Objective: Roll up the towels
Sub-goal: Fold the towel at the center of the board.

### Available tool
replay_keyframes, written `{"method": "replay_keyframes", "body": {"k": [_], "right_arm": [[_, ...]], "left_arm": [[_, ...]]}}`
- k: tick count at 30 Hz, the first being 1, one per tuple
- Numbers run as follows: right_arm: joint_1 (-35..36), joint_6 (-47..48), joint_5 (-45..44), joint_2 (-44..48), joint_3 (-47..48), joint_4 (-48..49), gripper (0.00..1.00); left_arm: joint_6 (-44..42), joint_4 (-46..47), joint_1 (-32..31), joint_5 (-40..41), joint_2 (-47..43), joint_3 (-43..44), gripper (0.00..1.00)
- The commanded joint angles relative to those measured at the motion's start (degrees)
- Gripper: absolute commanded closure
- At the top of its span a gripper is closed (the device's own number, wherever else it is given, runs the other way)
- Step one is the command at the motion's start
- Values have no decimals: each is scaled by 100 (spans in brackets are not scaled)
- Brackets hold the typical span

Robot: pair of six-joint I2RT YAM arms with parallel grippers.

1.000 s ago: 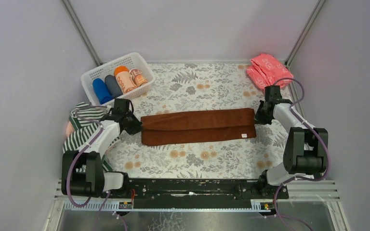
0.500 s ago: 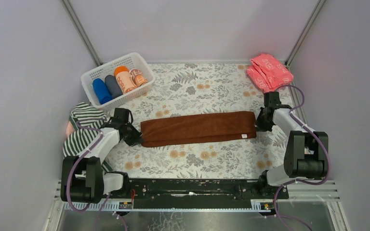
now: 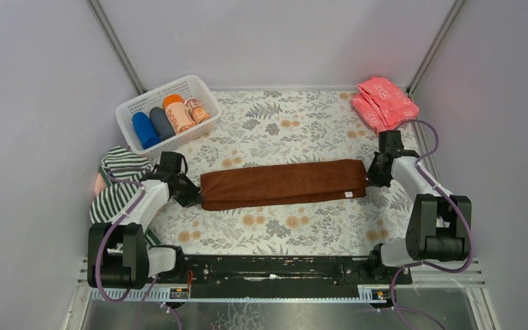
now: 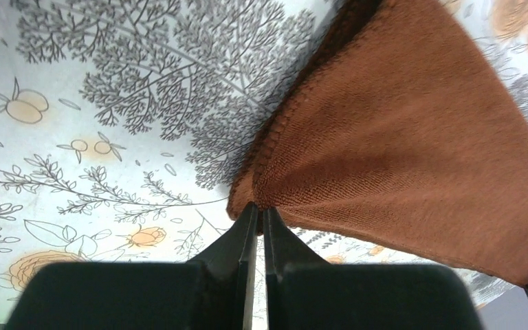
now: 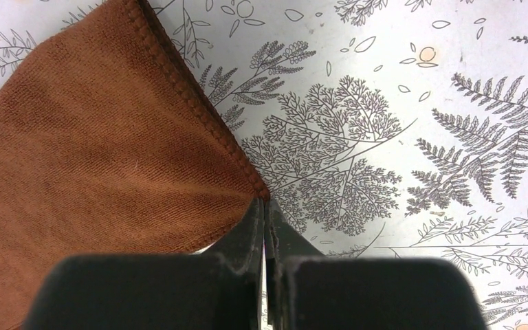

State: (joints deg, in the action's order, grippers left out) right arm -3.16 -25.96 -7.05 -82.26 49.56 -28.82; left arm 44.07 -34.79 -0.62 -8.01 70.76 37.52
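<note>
The rust-brown towel (image 3: 282, 183) lies folded into a long narrow strip across the middle of the floral table. My left gripper (image 3: 191, 195) is shut on its left corner; in the left wrist view the jaws (image 4: 260, 210) pinch the brown cloth (image 4: 399, 144). My right gripper (image 3: 370, 174) is shut on its right corner; in the right wrist view the gripper (image 5: 265, 206) pinches the hemmed corner of the towel (image 5: 96, 179). The striped towel (image 3: 120, 182) lies at the left edge under my left arm. Pale pink cloth (image 3: 98, 184) peeks out beside it.
A white basket (image 3: 129, 108) at the back left holds several rolled towels in blue, grey and orange. A stack of pink-red folded towels (image 3: 383, 101) lies at the back right corner. Grey walls enclose the table on three sides.
Both grippers have drawn the towel's upper layer toward the near side, covering more of the layer below. The left gripper moved nearer; the right gripper moved slightly nearer.
</note>
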Motion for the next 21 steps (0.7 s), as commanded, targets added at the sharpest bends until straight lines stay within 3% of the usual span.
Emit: {"method": "replay_keyframes", "body": {"k": [1, 11, 21], "right_arm": [[-95, -82, -134, 147, -50, -110, 100], [-132, -118, -61, -1, -330, 45, 100], [-132, -123, -9, -64, -397, 72, 100]], "left_arm": [[45, -191, 60, -265, -113, -209, 100], [486, -477, 160, 206, -369, -364, 100], [519, -329, 196, 378, 171, -431, 100]]}}
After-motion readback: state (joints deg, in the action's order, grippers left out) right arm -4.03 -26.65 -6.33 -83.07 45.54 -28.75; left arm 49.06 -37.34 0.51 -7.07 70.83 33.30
